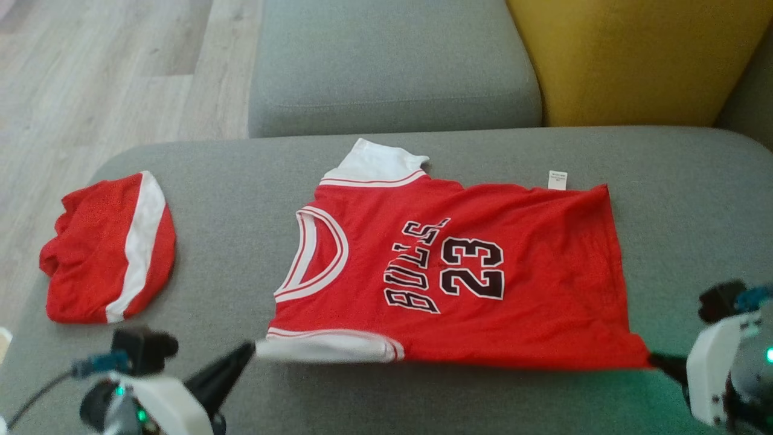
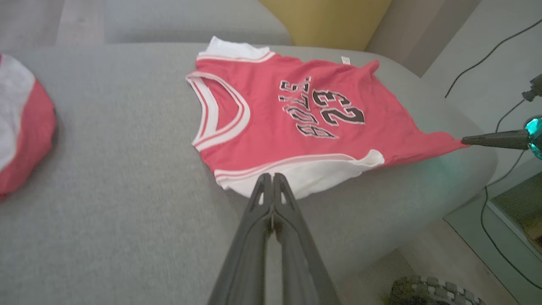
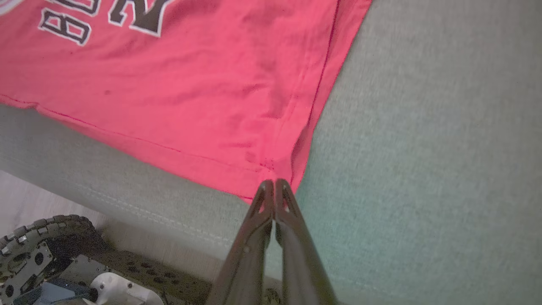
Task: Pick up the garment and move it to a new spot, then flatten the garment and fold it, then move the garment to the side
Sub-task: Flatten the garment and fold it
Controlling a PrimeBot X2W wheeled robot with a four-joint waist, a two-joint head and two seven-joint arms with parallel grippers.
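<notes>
Here, in the head view, the red jersey lies spread on the grey sofa seat, neckline to the left and hem to the right. The left gripper pinches its near white shoulder; the right gripper pinches the near hem corner. A folded red-and-white garment sits well apart at the left. Left wrist view: fingers pressed together on the white trim. Right wrist view: that arm's fingers are clamped on the hem corner.
</notes>
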